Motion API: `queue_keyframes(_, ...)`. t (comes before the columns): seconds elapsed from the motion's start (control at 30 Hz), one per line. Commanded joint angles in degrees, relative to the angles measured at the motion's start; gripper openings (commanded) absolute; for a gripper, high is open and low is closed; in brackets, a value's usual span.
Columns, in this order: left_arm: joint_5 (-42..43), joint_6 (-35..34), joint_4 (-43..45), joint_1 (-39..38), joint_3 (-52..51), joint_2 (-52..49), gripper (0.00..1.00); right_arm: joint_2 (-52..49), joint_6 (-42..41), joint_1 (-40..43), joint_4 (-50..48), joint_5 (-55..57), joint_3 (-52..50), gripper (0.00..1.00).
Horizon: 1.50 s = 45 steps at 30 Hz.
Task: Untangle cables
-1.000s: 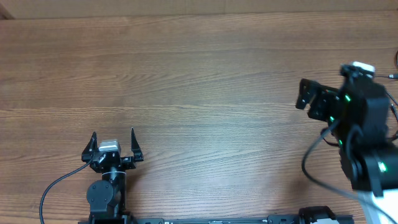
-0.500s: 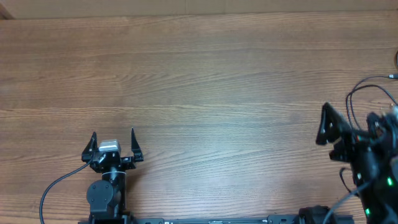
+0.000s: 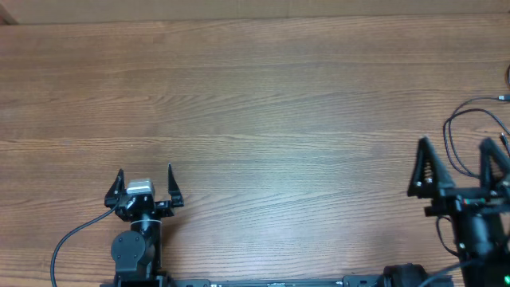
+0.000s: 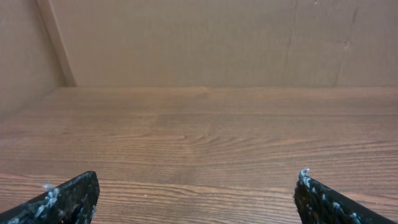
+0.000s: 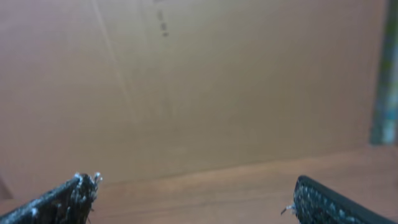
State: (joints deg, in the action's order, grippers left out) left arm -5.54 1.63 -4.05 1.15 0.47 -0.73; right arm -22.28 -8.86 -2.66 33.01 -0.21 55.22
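Brown wood-grain table [image 3: 255, 96] bears everything. Well left of the black two-finger right gripper [image 3: 454, 143], the black left gripper [image 3: 145, 170] stands spread, empty. Right gripper likewise spread, empty; thin black cable [image 3: 466, 104] loops just beyond its fingertips, trailing rightward.

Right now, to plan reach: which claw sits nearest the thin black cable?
The right claw, open, with the cable looping just past its fingertips. The left claw, also open, sits far across the table.
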Motion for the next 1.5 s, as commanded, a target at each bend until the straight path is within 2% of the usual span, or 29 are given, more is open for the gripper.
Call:
queue_keyframes(0.0, 0.7, -0.5, 0.0, -0.1, -0.2, 0.5, 1.00, 0.0, 1.4, 0.1, -4.6, -5.1, -5.1, 1.00)
queue_keyframes(0.23, 0.7, -0.5, 0.0, -0.1, -0.2, 0.5, 1.00, -0.1, -2.4, 0.1, -19.5, -5.5, -14.9, 1.00)
queue_keyframes(0.47, 0.7, -0.5, 0.0, -0.1, -0.2, 0.5, 1.00, -0.2, -2.9, 0.1, -52.4, -4.1, -34.6, 1.00)
queue_keyframes(0.57, 0.7, -0.5, 0.0, -0.1, -0.2, 0.5, 1.00, -0.2, -2.8, 0.1, -59.4, -3.0, -40.2, 1.00)
queue_keyframes(0.83, 0.7, -0.5, 0.0, -0.1, -0.2, 0.5, 1.00, -0.1, 6.4, 0.1, -59.4, -2.5, -45.9, 1.00)
queue_keyframes(1.17, 0.7, -0.5, 0.0, -0.1, -0.2, 0.5, 1.00, 9.8, 8.1, 0.4, -51.7, -2.5, -48.5, 1.00)
queue_keyframes(1.47, 0.7, -0.5, 0.0, -0.1, -0.2, 0.5, 1.00, 21.2, 8.4, 5.7, -44.4, -3.7, -48.5, 1.00)
